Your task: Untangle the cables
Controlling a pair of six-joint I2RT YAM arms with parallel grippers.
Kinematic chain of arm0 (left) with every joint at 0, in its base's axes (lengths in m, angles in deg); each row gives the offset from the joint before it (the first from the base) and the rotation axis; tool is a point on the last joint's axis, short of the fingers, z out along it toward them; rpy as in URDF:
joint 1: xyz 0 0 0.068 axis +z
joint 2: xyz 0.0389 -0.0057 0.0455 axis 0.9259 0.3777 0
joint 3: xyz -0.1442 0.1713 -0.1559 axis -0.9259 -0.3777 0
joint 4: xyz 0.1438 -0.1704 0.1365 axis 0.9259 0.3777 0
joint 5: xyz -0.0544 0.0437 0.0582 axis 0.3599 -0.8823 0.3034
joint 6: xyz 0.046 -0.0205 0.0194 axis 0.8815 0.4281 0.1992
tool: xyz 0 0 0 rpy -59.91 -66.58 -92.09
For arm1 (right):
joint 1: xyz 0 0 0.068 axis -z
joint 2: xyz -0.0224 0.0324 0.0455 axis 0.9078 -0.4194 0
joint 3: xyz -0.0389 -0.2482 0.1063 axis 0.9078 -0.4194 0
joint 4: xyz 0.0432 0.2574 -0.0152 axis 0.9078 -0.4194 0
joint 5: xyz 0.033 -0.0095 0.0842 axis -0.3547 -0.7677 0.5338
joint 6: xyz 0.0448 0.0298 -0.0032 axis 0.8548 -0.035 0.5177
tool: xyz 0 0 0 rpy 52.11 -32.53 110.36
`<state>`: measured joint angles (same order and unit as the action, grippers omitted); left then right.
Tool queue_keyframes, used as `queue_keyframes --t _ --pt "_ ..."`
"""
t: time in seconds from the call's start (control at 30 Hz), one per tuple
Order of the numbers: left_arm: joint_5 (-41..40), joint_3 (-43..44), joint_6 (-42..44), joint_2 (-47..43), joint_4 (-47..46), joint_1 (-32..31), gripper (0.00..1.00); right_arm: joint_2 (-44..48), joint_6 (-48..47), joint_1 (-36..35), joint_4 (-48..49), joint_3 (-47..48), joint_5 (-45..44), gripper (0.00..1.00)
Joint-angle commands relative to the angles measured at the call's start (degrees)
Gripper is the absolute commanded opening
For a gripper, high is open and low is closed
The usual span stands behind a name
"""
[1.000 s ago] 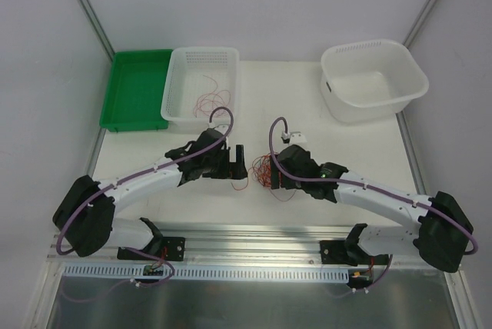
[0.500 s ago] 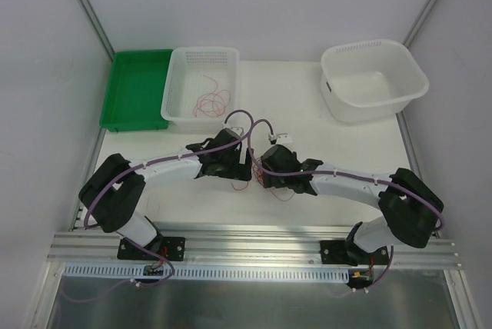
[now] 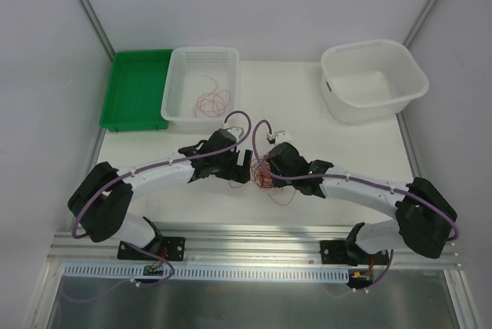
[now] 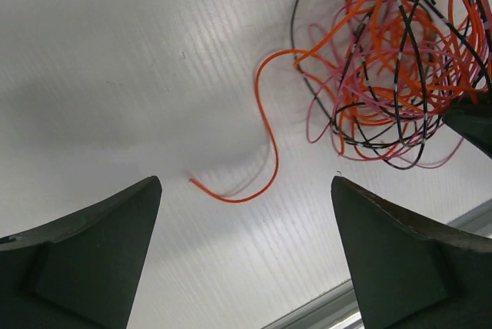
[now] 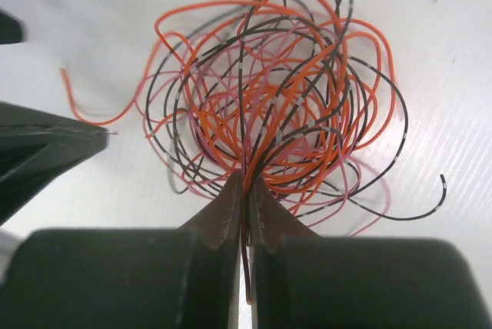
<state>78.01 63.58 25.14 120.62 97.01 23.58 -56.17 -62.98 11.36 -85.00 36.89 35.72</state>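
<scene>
The cables (image 3: pixel 265 175) are a ball of hair-thin orange, pink and black wires on the white table between the two arms. In the right wrist view the cables (image 5: pixel 277 91) fan out in loops, and my right gripper (image 5: pixel 247 181) is shut on a few strands at the ball's near edge. My right gripper (image 3: pixel 270 167) sits right over the tangle. My left gripper (image 4: pixel 246 183) is open with nothing between its fingers. It hovers just left of the cables (image 4: pixel 384 60), with one loose orange strand (image 4: pixel 265 125) curling toward it. My left gripper (image 3: pixel 244 164) almost meets the right one.
A white perforated basket (image 3: pixel 177 87) at the back left holds a few loose wires (image 3: pixel 211 101). A green tray (image 3: pixel 137 87) stands beside it. A white tub (image 3: pixel 373 79) sits at the back right. An aluminium rail (image 3: pixel 254 248) runs along the near edge.
My right gripper has closed on strands of the tangle. The two grippers still stand close together at the tangle.
</scene>
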Motion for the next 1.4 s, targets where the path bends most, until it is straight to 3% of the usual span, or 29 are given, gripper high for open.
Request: queue_keyframes --t 0.0,0.3,0.6,0.97,1.03,1.1,1.13,1.2,1.3,1.37 --pt "4.30 -1.65 4.65 -4.96 -4.13 -0.25 0.94 6.78 -7.96 -0.03 -0.58 1.23 5.01 0.01" --pt "10.55 -5.26 10.20 -10.68 -5.99 -0.25 0.92 19.36 -20.09 -0.03 -9.81 3.16 10.99 0.01" --pt "15.48 -4.83 7.04 -17.97 -9.58 -0.25 0.84 23.93 -22.13 -0.03 -11.93 2.72 11.78 0.01" --pt "19.70 0.45 3.08 -10.16 -10.91 -0.42 0.66 24.37 -21.07 -0.03 -10.88 3.08 13.37 0.01" --pt "20.05 0.98 2.64 -9.28 -11.70 -0.51 0.58 24.11 -20.63 -0.12 -10.52 2.99 13.98 0.01" --pt "20.49 1.60 2.82 -8.66 -11.96 -0.60 0.44 23.93 -20.37 -0.03 -10.35 2.90 14.16 0.01" --pt "20.40 1.60 2.90 -8.66 -11.96 -0.60 0.22 23.93 -20.19 -0.12 -10.26 2.90 13.99 0.01" --pt "19.44 1.16 3.52 -9.36 -11.88 -0.60 0.00 23.93 -20.28 -0.12 -10.52 2.81 12.76 0.01" --pt "14.71 -0.33 4.31 -12.34 -11.18 -0.60 0.00 24.02 -19.76 0.05 -12.10 2.72 9.34 0.01" --pt "7.08 -0.42 4.22 -15.23 -8.19 -0.42 0.00 24.28 -18.88 0.67 -13.51 2.29 5.57 0.01"
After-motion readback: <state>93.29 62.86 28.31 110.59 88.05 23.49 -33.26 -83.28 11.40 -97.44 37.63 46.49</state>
